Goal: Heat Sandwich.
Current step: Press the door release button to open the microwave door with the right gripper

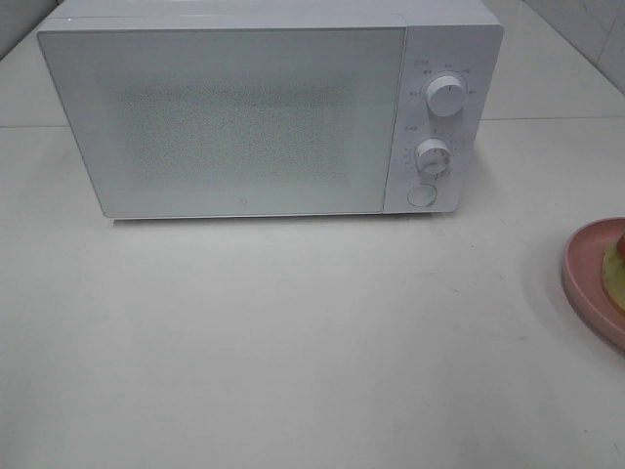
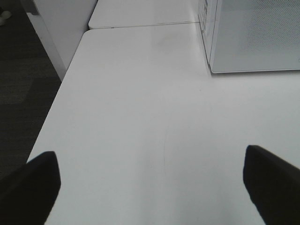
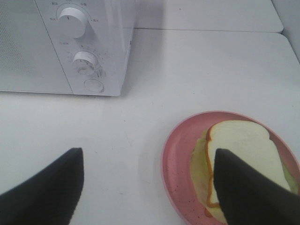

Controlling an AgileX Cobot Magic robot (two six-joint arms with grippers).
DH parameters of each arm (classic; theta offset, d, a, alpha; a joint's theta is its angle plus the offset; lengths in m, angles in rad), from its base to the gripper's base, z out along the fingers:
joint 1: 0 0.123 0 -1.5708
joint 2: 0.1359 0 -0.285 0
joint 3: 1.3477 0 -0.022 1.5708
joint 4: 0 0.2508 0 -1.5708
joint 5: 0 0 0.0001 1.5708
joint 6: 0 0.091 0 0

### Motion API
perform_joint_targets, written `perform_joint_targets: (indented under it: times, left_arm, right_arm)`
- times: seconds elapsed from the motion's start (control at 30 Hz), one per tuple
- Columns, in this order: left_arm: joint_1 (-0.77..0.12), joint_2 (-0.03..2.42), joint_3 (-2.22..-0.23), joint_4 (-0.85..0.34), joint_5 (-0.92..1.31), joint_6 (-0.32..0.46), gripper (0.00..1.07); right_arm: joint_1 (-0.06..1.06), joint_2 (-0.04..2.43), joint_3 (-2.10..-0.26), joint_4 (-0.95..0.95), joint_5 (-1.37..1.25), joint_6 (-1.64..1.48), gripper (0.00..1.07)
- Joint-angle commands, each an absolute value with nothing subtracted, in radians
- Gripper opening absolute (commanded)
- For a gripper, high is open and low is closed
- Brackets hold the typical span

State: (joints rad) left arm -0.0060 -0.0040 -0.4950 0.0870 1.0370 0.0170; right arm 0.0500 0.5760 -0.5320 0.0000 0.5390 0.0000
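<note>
A white microwave (image 1: 264, 107) stands at the back of the table with its door closed; its knobs and button face the front right (image 3: 84, 63). The sandwich (image 3: 243, 154), pale bread over green and reddish filling, lies on a round pink plate (image 3: 180, 154) to the microwave's right. In the exterior view only the plate's edge (image 1: 591, 278) and a sliver of the sandwich (image 1: 615, 262) show at the right border. My right gripper (image 3: 147, 187) hovers open above the table, one finger (image 3: 248, 192) over the sandwich. My left gripper (image 2: 150, 187) is open over bare table left of the microwave (image 2: 253, 37).
The table's left edge (image 2: 51, 122) drops to a dark floor. A second white table adjoins at the back (image 2: 140, 11). A seam between tables runs behind the microwave (image 3: 211, 30).
</note>
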Motion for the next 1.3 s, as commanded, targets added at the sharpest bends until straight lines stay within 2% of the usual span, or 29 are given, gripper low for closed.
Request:
perform_joint_targets:
  times: [0.03, 1.0, 1.23, 1.3]
  left_arm:
    - [0.001, -0.032, -0.493, 0.086, 1.02, 0.013, 1.04]
    - [0.001, -0.032, -0.493, 0.086, 1.02, 0.013, 1.04]
    - [0.001, -0.032, -0.493, 0.086, 1.02, 0.013, 1.04]
    - [0.001, -0.032, -0.493, 0.086, 1.02, 0.013, 1.04]
  right_arm:
    - [0.05, 0.632, -0.54, 0.005, 0.476, 0.006, 0.75]
    - [0.05, 1.081, -0.538, 0.0, -0.101, 0.0, 0.75]
    - [0.05, 1.13, -0.427, 0.006, -0.456, 0.0, 0.75]
    - [0.05, 1.13, -0.409, 0.006, -0.489, 0.0, 0.75]
